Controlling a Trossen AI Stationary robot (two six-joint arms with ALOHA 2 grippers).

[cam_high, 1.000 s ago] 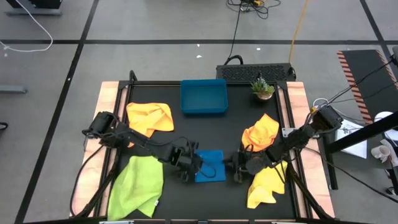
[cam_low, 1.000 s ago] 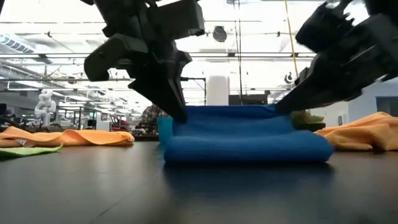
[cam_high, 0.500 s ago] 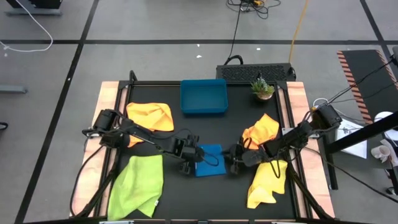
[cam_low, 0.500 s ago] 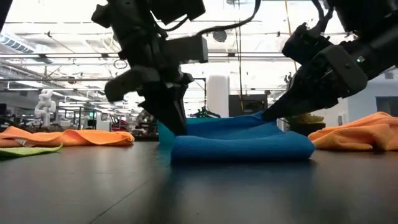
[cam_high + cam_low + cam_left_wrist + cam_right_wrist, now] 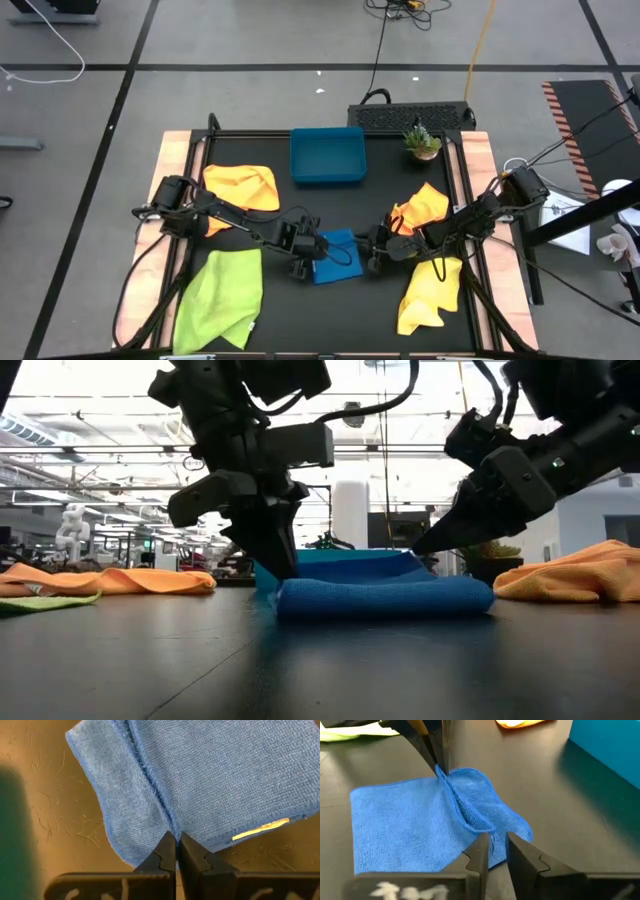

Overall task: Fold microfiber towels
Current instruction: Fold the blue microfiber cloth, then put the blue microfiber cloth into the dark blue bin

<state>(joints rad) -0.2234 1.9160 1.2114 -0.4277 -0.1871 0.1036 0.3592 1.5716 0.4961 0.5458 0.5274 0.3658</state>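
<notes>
Blue towel (image 5: pixel 334 257) sits folded at table centre, between the two grippers, now narrower than a second ago (folded edge has travelled toward the blue tray (image 5: pixel 327 155) side).

Left gripper (image 5: pixel 175 851): fingers pressed together, pinching the towel's doubled edge. In the left wrist view the tips meet right on the fold seam, cloth spreading out ahead of them. It stays clamped, same as in the earlier frames, and has shifted only slightly since half a second ago.

Right gripper (image 5: pixel 494 844): fingers slightly parted, a narrow gap between them. A second ago they were at the towel's edge with the cloth stretched flat between both grippers; now the near corner lies loose just ahead of the tips, flopped over in a soft loop. Low view shows the tips just above the cloth (can't tell if one still brushes it). The right arm has also moved in a little toward the centre.

Other cloths unchanged:
- lime towel (image 5: pixel 220 298) and orange towel (image 5: pixel 242 187) on the left gripper's outer side
- second orange towel (image 5: pixel 421 212) and yellow towel (image 5: pixel 430 295) beside the right arm
</notes>
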